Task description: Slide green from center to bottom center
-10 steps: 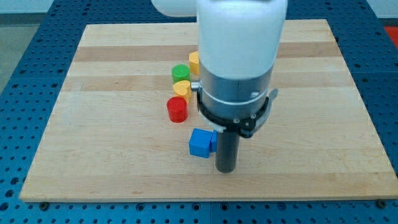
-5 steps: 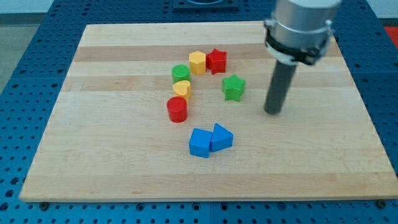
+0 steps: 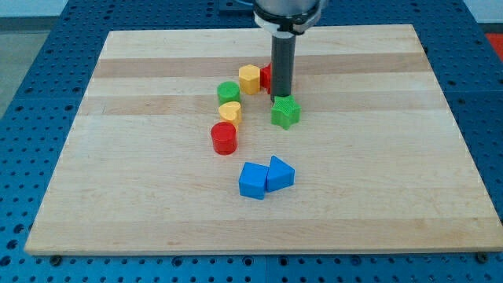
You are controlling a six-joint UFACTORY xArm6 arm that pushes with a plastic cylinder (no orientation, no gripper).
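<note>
A green star block (image 3: 285, 112) sits near the board's middle. My tip (image 3: 282, 96) touches its top edge, just above it in the view. The rod partly hides a red star block (image 3: 267, 76) behind it. A green cylinder (image 3: 229, 92) stands to the left, beside a yellow hexagon block (image 3: 249, 79) and a small yellow block (image 3: 229, 111).
A red cylinder (image 3: 224, 137) stands left of the green star. A blue cube (image 3: 253, 180) and a blue wedge-like block (image 3: 280, 173) sit together below it, toward the view's bottom. The wooden board (image 3: 118, 196) lies on a blue perforated table.
The rod moved from the view's right to just above the green star. The green star has shifted slightly left and down.
</note>
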